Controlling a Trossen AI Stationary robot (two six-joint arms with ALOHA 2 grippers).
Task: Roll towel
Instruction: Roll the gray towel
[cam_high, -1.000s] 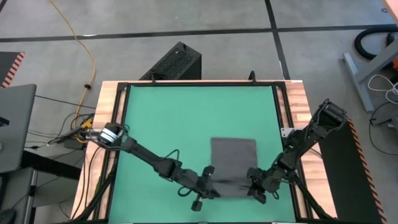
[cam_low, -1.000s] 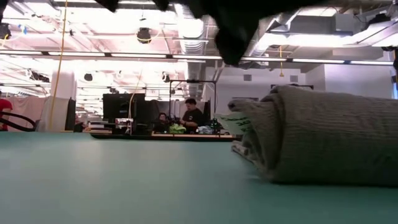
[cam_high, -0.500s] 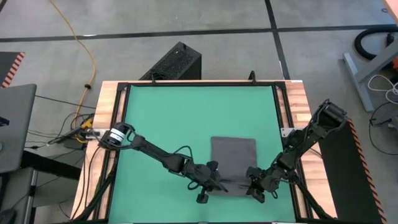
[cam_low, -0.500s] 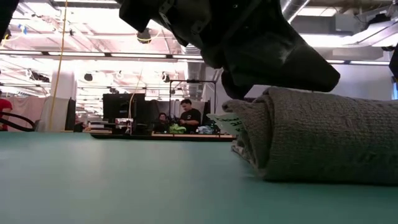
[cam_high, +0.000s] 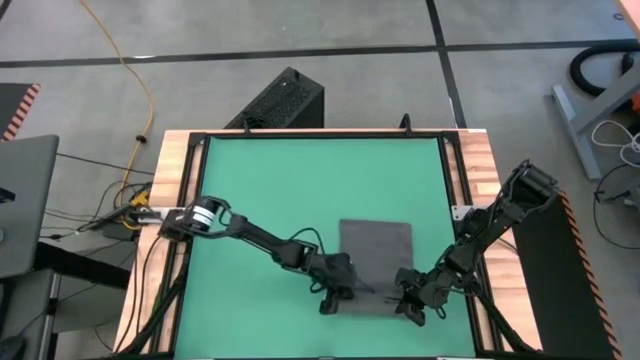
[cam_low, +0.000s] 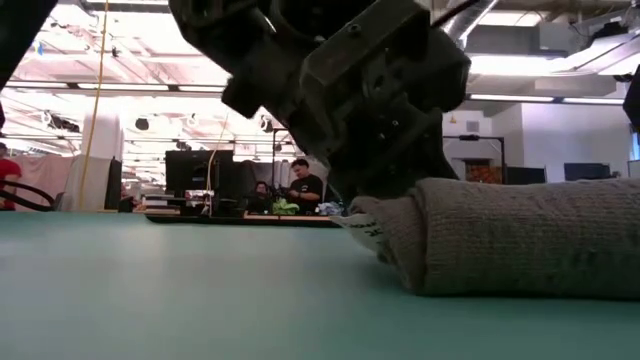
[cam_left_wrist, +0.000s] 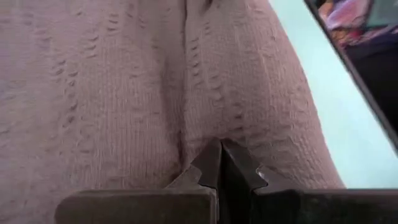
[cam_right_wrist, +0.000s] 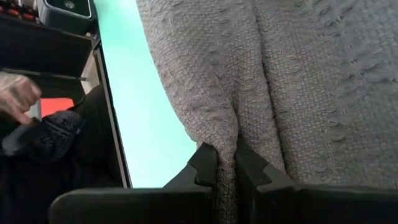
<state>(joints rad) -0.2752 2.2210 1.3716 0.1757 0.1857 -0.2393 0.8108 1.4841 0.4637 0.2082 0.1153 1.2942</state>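
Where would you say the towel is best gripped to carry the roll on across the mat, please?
Probably at the two ends of the rolled near edge, coming from the table's front. The towel lies flat beyond, with its roll along that edge, so pinching the fold lets it turn forward. The right claw is shut on that fold, the left claw shut empty at the towel's top.

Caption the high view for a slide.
The right claw pinches the dark grey cloth towel on the green mat, the left claw shut empty over it.

Far half of the green mat (cam_high: 300, 180) lies wide open — both arms crowd the towel's (cam_high: 376, 250) near rolled edge.
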